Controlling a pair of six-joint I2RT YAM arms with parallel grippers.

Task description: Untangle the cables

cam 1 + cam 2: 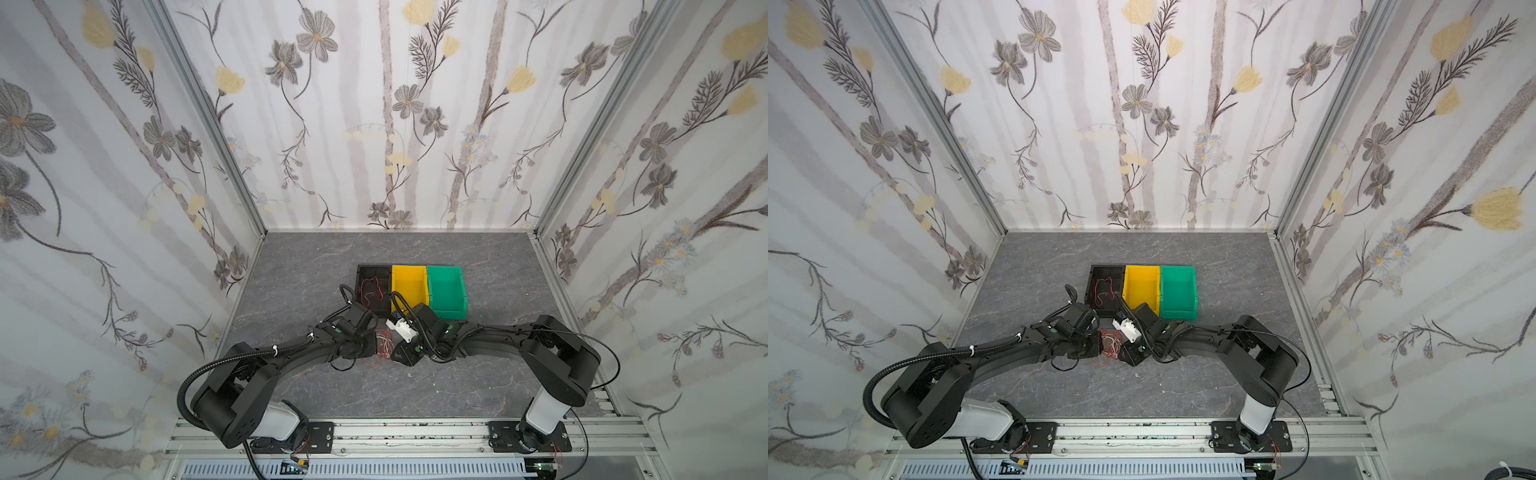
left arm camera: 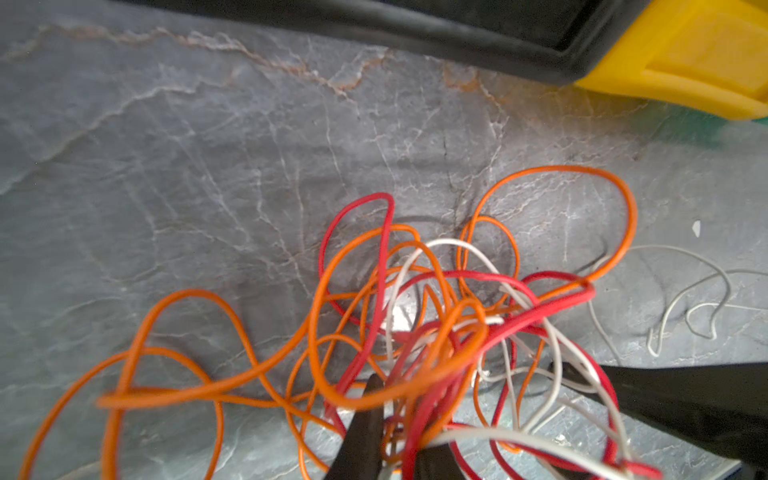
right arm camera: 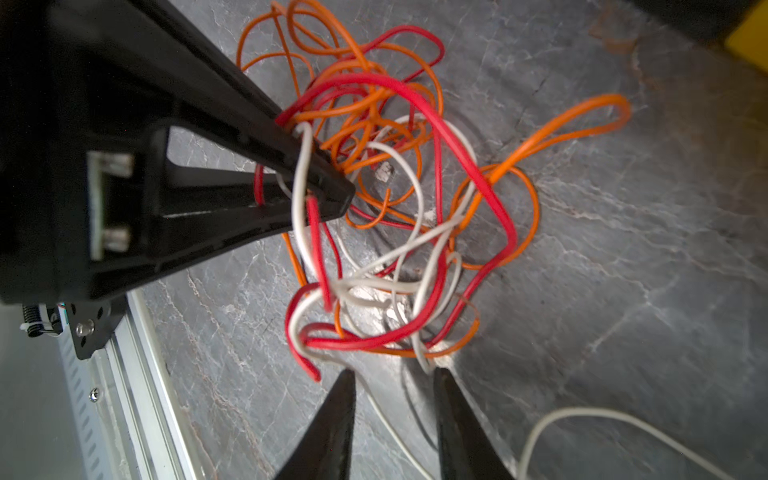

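Note:
The cables (image 1: 384,343) lie in a tangled heap of red, orange and white loops on the grey table, between my two grippers in both top views. My left gripper (image 2: 395,419) is shut on a bunch of red, orange and white strands; its tip (image 3: 338,195) shows in the right wrist view with strands draped over it. Just short of the tangle (image 3: 399,257), my right gripper (image 3: 392,382) stands open. A thin white strand runs on the table between its fingers, untouched. A single red cable (image 1: 371,291) lies in the black bin (image 1: 360,274).
Behind the tangle stand three bins in a row: the black one, a yellow bin (image 1: 409,286) and a green bin (image 1: 446,291). A loose white cable (image 2: 681,299) trails on the table beside the heap. An aluminium rail (image 1: 407,432) runs along the front edge.

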